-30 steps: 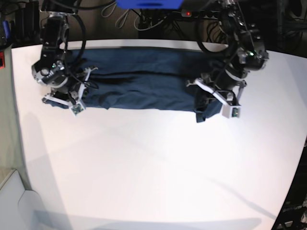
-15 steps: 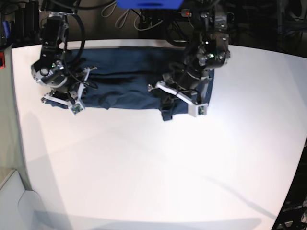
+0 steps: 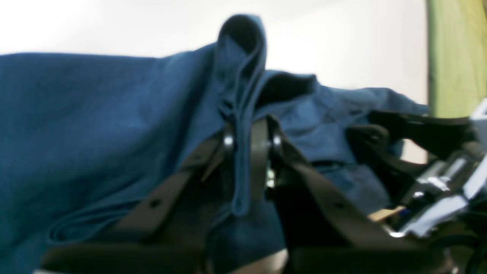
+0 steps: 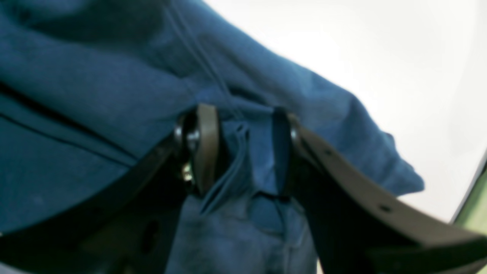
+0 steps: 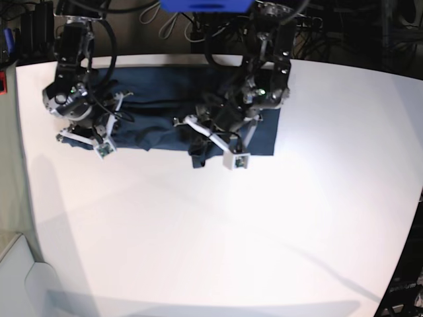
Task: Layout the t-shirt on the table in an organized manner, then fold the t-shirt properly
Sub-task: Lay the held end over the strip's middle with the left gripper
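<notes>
The t-shirt (image 5: 165,112), end clamped in the left gripper (image 3: 249,146), had been carried halfway toward the right gripper (image 4: 243,148), itself part open over the cloth.

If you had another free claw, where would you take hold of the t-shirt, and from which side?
Probably the bare folded corner of the t-shirt, from the open table in front: it lies flat at the edge, away from both claws.

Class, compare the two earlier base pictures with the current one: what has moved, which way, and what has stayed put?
The left gripper, shut on the t-shirt, has swept its pinched end across from the base view's right toward the middle, folding that end over the rest. The right gripper has stayed at the other end, part open over the cloth. The table is unchanged.
</notes>
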You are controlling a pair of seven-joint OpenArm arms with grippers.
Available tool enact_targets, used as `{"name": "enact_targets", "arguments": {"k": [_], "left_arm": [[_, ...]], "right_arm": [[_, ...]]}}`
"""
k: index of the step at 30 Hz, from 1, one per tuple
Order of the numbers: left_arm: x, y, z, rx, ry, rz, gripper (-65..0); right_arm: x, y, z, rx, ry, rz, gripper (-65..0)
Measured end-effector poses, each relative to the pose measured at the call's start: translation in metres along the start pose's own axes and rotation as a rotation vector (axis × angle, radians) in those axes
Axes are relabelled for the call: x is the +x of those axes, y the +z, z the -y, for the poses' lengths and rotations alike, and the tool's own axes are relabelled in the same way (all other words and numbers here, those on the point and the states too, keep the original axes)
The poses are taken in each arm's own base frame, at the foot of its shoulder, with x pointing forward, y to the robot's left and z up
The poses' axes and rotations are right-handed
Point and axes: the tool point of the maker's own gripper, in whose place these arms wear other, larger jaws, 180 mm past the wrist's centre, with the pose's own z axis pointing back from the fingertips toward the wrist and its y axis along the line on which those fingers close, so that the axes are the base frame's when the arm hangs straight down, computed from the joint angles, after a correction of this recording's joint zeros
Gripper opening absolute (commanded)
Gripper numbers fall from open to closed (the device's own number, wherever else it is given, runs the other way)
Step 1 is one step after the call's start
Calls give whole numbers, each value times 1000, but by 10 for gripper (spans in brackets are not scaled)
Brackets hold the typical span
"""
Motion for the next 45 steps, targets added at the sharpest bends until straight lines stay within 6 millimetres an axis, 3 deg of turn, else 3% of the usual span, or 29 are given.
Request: {"name": "enact_targets", "arguments": {"k": [4, 11, 17, 19, 24, 26, 28, 32, 37, 42, 45], "left_arm": [[-9, -8, -9, 39, 26, -39, -648], [-6, -12, -9, 36, 26, -40, -645], [-11, -19, 13, -10, -18, -68, -626], [-14, -19, 12, -9, -17, -81, -556], [-20, -17, 11, -4, -20, -117, -288], [-20, -17, 10, -3, -20, -116, -257], [-19, -18, 11, -4, -20, -115, -270], [-17, -14, 17, -30, -8, -110, -384], [21, 13, 39, -132, -7, 13, -487], [27, 30, -2, -60, 47, 49, -650], [23, 32, -21, -30, 75, 36, -642]], "right_arm": [[0, 0, 0, 0, 0, -1, -403], [0, 0, 0, 0, 0, 0, -403], [0, 0, 0, 0, 0, 0, -403], [0, 0, 0, 0, 0, 0, -403], [0, 0, 0, 0, 0, 1, -403], [0, 0, 0, 0, 0, -1, -403], [0, 0, 0, 0, 0, 1, -403], [0, 0, 0, 0, 0, 0, -403], [0, 0, 0, 0, 0, -1, -403], [0, 0, 0, 0, 0, 0, -403], [0, 0, 0, 0, 0, 0, -403]]}}
